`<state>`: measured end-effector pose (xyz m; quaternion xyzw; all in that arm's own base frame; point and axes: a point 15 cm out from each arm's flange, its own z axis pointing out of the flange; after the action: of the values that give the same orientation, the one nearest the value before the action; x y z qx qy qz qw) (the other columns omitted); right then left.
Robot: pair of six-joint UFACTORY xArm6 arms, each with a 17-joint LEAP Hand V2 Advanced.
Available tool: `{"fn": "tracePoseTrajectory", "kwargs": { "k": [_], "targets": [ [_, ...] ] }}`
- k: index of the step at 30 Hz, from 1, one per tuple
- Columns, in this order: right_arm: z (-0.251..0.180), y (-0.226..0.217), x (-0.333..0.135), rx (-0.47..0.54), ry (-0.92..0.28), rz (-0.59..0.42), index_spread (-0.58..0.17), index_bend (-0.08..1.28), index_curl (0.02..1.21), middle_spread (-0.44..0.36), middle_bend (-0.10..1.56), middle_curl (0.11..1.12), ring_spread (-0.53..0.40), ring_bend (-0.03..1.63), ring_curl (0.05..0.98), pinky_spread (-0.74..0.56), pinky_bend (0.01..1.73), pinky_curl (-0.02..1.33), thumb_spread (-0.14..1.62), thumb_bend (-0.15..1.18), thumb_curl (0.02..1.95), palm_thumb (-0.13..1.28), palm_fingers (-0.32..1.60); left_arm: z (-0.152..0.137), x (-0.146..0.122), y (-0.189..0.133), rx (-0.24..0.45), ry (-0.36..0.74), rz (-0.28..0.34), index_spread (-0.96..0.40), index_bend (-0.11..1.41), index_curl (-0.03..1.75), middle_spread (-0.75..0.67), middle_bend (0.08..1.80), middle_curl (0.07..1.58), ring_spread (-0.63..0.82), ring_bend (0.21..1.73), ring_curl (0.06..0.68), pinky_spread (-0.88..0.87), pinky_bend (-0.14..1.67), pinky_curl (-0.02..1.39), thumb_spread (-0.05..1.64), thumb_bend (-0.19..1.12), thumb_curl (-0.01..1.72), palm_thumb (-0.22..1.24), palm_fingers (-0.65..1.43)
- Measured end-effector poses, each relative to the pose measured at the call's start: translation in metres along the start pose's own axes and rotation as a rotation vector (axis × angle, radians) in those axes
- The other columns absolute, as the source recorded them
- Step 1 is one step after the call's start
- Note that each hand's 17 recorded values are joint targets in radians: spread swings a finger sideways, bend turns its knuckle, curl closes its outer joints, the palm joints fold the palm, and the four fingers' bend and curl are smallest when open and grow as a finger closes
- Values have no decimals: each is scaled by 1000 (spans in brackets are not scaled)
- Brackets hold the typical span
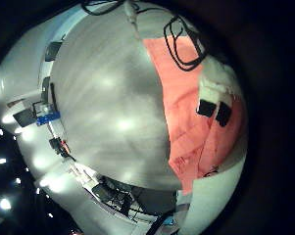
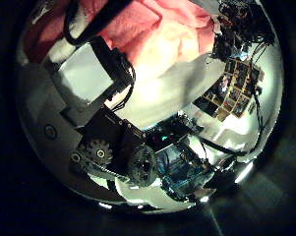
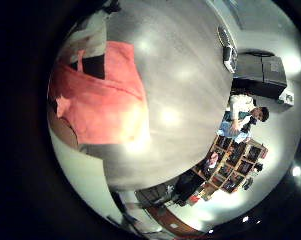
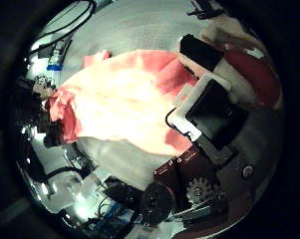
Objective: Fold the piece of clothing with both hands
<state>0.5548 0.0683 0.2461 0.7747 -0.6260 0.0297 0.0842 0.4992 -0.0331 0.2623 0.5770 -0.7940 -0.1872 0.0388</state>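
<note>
The piece of clothing (image 3: 93, 97) is a reddish cloth spread on the grey table (image 3: 180, 90). In the right thumb side palm view it lies wide under the palm (image 4: 130, 100), and one end is bunched round the right hand's fingers (image 4: 214, 95). In the left little finger side palm view the cloth (image 1: 191, 117) runs along the table's side, with the left hand's fingertips (image 1: 214, 106) on it. In the left thumb side palm view the cloth (image 2: 152, 34) is close to the palm, and the curled fingers (image 2: 93, 74) reach into it.
Bare grey table (image 1: 113, 108) stretches away from the cloth. Shelves with boxes (image 2: 236, 84) stand beyond the table's edge. A dark box (image 3: 260, 75) and more shelves (image 3: 240, 160) stand in the room beyond the table.
</note>
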Motion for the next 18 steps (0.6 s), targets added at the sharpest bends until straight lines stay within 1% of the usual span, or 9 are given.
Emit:
{"fn": "tracePoseTrajectory", "kwargs": {
  "k": [1,3,4,5,7,11,13,16,18],
  "targets": [
    [2,-6,2,7,0,4,-320,860,854,-173,1200,793,-239,1405,739,-238,1338,763,1202,-31,647,790,830,3,-5,-7,11,0,-14,-617,186,1537,-575,968,1022,-448,1352,507,-590,1100,571,1009,-40,635,780,887],
    [1,-12,9,30,-4,18,-336,625,799,-191,1101,762,-249,1440,731,-278,1373,762,1234,-32,610,741,621,6,-14,-16,28,2,-53,-606,197,1500,-567,941,1005,-457,1220,479,-575,995,559,1006,-50,604,725,596],
    [-1,-14,14,43,-6,27,-344,525,777,-196,1055,747,-254,1452,726,-309,1379,758,1250,-26,591,728,523,7,-19,-18,35,3,-69,-594,185,1467,-544,888,997,-436,1183,491,-536,951,570,1011,-53,588,692,407],
    [-5,-16,21,61,-8,35,-355,433,739,-201,1016,733,-262,1452,712,-337,1367,743,1264,-27,574,710,449,5,-23,-19,46,3,-82,-581,183,1431,-503,780,975,-391,1142,485,-483,915,574,1022,-51,571,662,226],
    [-24,-17,44,113,-10,73,-375,315,675,-208,945,706,-270,1429,680,-387,1360,717,1283,-24,541,680,392,-5,-33,-19,88,4,-106,-534,163,1350,-383,569,907,-293,1103,454,-365,853,561,1041,-46,542,615,15],
    [-50,4,92,152,-5,136,-406,280,607,-250,817,652,-262,1310,616,-402,1253,653,1314,-17,491,650,302,-28,-37,-3,139,3,-119,-408,152,1186,-148,366,764,-96,1010,386,-99,721,496,1070,-32,499,579,-48],
    [-57,22,105,140,-3,137,-416,311,600,-270,784,632,-258,1243,589,-357,1174,629,1324,-15,474,643,257,-39,-32,9,160,9,-113,-342,152,1111,-50,316,711,-13,965,364,3,688,477,1086,-26,482,571,-40],
    [-60,48,122,108,-5,126,-423,349,592,-283,741,604,-245,1164,552,-280,1073,591,1333,-12,454,639,212,-47,-12,27,177,39,-79,-250,160,1010,55,281,652,77,909,340,121,640,454,1099,-25,460,558,-16],
    [-59,60,124,97,-6,117,-422,380,589,-269,707,584,-233,1114,529,-201,998,570,1331,-17,442,625,165,-40,4,38,165,64,-47,-198,164,951,104,268,622,123,880,325,175,611,440,1108,-23,450,555,-1]
  ]
}}
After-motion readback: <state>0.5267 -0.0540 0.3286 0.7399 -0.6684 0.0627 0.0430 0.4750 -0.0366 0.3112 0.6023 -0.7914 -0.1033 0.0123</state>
